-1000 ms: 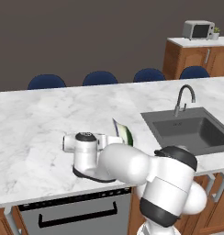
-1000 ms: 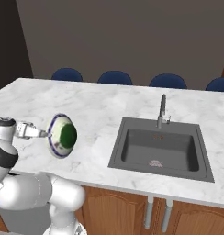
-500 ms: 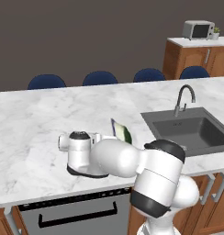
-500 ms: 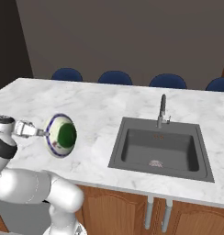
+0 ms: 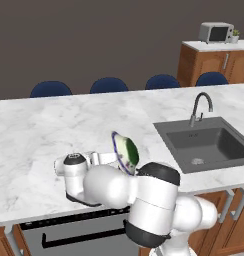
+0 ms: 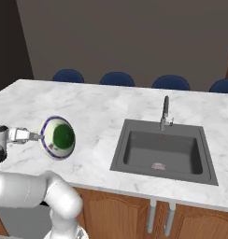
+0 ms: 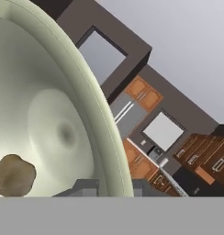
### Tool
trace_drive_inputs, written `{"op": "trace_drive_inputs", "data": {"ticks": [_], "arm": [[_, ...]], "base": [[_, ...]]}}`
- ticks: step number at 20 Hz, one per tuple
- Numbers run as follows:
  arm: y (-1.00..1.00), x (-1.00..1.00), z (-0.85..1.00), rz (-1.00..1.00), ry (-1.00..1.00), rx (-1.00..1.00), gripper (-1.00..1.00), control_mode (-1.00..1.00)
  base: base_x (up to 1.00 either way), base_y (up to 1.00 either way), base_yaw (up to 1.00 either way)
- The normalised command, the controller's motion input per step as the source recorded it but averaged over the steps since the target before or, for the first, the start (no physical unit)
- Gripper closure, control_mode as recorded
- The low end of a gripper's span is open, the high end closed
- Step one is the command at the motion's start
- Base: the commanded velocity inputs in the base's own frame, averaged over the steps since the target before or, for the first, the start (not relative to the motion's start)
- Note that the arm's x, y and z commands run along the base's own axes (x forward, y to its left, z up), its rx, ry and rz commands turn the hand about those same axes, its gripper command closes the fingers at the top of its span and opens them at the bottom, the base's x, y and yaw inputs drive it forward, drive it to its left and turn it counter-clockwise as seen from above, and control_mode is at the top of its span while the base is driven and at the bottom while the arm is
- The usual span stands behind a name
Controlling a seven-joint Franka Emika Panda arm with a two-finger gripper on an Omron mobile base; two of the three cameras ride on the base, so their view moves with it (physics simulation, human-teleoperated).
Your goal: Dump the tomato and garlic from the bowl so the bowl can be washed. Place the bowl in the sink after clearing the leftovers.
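Observation:
My gripper (image 5: 108,158) (image 6: 35,137) is shut on the rim of the bowl (image 5: 125,152) (image 6: 58,137) and holds it on edge above the marble counter (image 5: 39,135), left of the sink (image 5: 204,145) (image 6: 162,151). The right base view shows the bowl's underside with its green base. In the hand view my gripper (image 7: 114,187) straddles the rim, and the pale cream inside of the bowl (image 7: 49,114) fills the left. The garlic (image 7: 13,176), a tan lump, lies against that inside at the lower left. The tomato is out of view.
A gooseneck faucet (image 5: 201,106) (image 6: 165,112) stands behind the basin. Blue chair backs (image 5: 110,85) line the far side of the counter. A microwave (image 5: 216,32) sits on wooden cabinets at the back right. Oven front (image 5: 69,235) lies below the counter's near edge.
The hand and the tilted bowl have drifted slightly left and lower. The arm's elbow has swung left in front of the left base camera. My grip on the rim holds.

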Motion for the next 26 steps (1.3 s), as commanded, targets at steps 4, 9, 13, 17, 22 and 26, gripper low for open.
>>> {"op": "trace_drive_inputs", "data": {"ticks": [4,9,13,17,22,26], "arm": [[-0.10,-0.04,0.00,0.00,0.00,0.00,1.00,-1.00],[-0.17,-0.03,0.00,0.00,0.00,0.01,1.00,-1.00],[-0.11,0.00,0.00,0.00,0.00,0.01,1.00,-1.00],[-0.38,-0.20,0.07,0.00,-0.04,0.07,1.00,-1.00],[-0.53,-0.60,0.00,0.01,-0.10,0.23,1.00,-1.00],[-0.51,-0.32,0.01,0.01,-0.13,0.26,1.00,-1.00]], "base": [[0.00,0.00,0.00],[0.00,0.00,0.00],[0.00,0.00,0.00],[0.00,0.00,0.00],[0.00,0.00,0.00],[0.00,0.00,0.00]]}}
